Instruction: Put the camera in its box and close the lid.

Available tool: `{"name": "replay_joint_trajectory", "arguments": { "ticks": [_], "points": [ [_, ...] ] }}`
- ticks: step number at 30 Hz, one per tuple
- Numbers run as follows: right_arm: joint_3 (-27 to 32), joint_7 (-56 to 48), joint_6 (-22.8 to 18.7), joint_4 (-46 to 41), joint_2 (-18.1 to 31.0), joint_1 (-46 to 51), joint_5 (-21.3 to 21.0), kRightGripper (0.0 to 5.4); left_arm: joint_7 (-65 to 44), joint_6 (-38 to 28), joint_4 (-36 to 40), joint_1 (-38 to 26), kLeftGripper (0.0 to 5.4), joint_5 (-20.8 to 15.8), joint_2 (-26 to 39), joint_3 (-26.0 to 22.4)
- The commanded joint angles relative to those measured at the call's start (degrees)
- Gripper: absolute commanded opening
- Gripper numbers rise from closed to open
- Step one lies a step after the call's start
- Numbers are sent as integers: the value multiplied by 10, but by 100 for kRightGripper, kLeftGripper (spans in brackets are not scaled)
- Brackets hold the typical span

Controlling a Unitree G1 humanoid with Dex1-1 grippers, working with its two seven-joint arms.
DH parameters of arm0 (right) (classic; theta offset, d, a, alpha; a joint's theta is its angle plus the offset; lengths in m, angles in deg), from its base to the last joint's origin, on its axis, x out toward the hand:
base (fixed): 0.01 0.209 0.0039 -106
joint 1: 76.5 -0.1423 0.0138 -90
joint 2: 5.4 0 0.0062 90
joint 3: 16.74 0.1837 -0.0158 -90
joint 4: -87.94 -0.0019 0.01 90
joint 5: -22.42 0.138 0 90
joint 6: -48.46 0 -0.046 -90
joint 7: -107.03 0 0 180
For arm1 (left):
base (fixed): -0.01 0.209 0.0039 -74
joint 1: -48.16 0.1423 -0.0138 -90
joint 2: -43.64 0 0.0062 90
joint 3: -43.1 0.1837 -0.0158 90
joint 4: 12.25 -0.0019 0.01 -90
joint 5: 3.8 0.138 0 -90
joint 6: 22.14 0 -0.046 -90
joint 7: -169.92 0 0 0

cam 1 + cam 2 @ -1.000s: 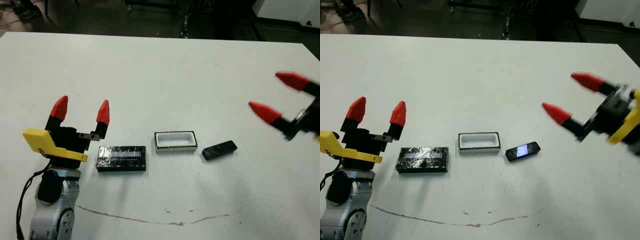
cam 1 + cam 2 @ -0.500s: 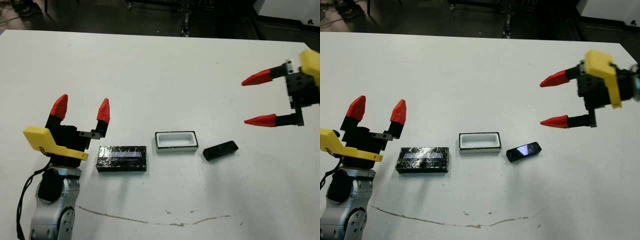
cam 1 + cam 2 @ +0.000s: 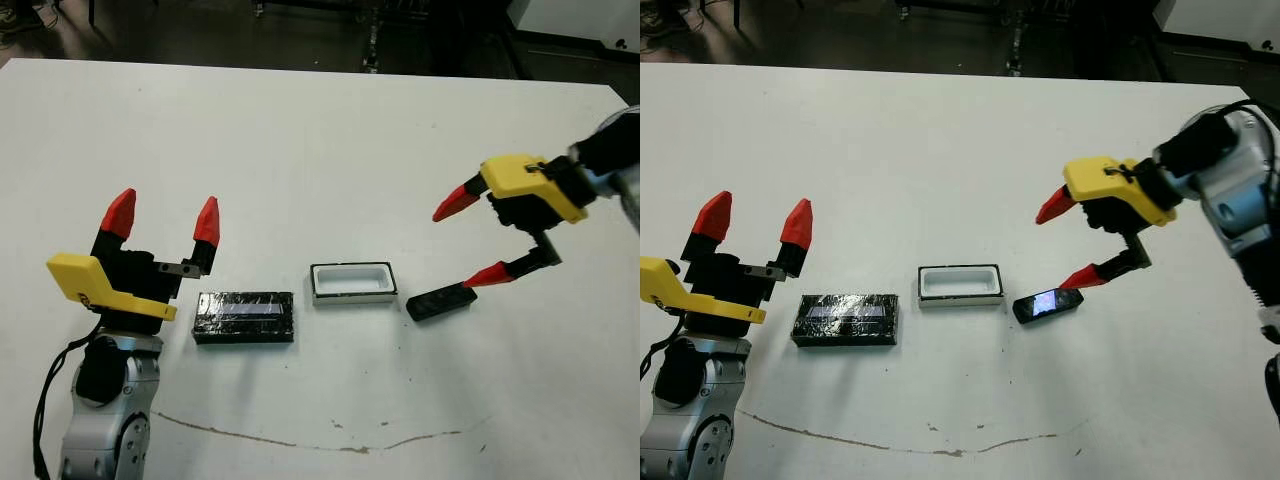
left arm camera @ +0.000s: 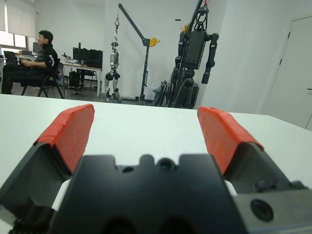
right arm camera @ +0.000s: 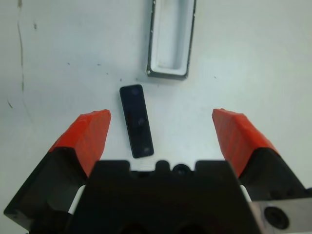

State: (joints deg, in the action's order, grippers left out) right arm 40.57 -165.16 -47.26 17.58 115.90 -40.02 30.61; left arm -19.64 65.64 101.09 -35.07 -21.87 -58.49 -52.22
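Note:
The camera (image 3: 440, 300) is a thin black bar lying flat on the white table, just right of the box (image 3: 351, 297). The box is a small white tray, open and with nothing in it. The lid (image 3: 244, 316), glossy black with a pale stripe, lies left of the box. My right gripper (image 3: 467, 241) hangs open above the camera's right end, touching nothing. In the right wrist view the camera (image 5: 136, 121) shows between the red fingers, nearer one of them, with the box (image 5: 165, 71) beyond it. My left gripper (image 3: 164, 210) stands open beside the lid's left end, its fingers upward.
A thin brown line (image 3: 300, 440) marks the table near its front edge. Beyond the table, the left wrist view shows a seated person (image 4: 29, 61), a small crane (image 4: 141, 44) and a standing dark robot (image 4: 192, 53).
My right gripper has swung left and down from the table's right side to just above the camera, its wrist turning as it came. The left arm, camera, box and lid have not moved.

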Motion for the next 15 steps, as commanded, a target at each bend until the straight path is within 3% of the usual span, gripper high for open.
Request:
{"name": "replay_joint_trajectory", "arguments": {
  "ticks": [1, 15],
  "points": [
    [-10, -3, 10, 13, -7, -5, -3, 540, 0, 2, -5, 6, 539, 4, 0, 0],
    [-17, -3, 46, 25, -16, 25, -4, 540, 5, 2, -2, 10, 539, 10, -3, 3]
  ]
}}
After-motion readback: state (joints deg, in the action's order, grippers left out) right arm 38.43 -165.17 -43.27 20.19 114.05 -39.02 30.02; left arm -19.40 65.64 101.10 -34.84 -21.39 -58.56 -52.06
